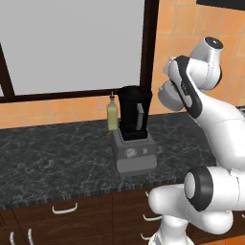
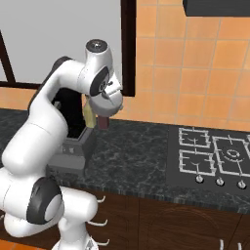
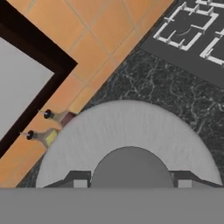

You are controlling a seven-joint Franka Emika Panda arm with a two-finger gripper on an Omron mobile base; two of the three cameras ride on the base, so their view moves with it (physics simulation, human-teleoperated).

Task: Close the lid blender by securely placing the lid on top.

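Observation:
The light-grey lid (image 3: pixel 127 127) sits very close in the hand view, and its darker knob (image 3: pixel 131 164) lies between my fingertips. My gripper (image 3: pixel 131 180) is shut on that knob and holds the lid above the dark counter. The blender (image 1: pixel 135 115), a tall black jar with its top uncovered, stands on a boxy grey base (image 1: pixel 137 157) with dials. My hand (image 1: pixel 168 93) hangs to the right of the jar at about the height of its rim. In the right base view my arm partly hides the blender (image 2: pixel 73 146).
A slim yellowish bottle (image 1: pixel 112 113) stands against the tiled wall just behind and left of the blender, and a reddish bottle (image 2: pixel 103 122) stands beside it. The hob (image 2: pixel 215 156) lies on the counter to the right. A dark window frame (image 1: pixel 148 48) rises behind.

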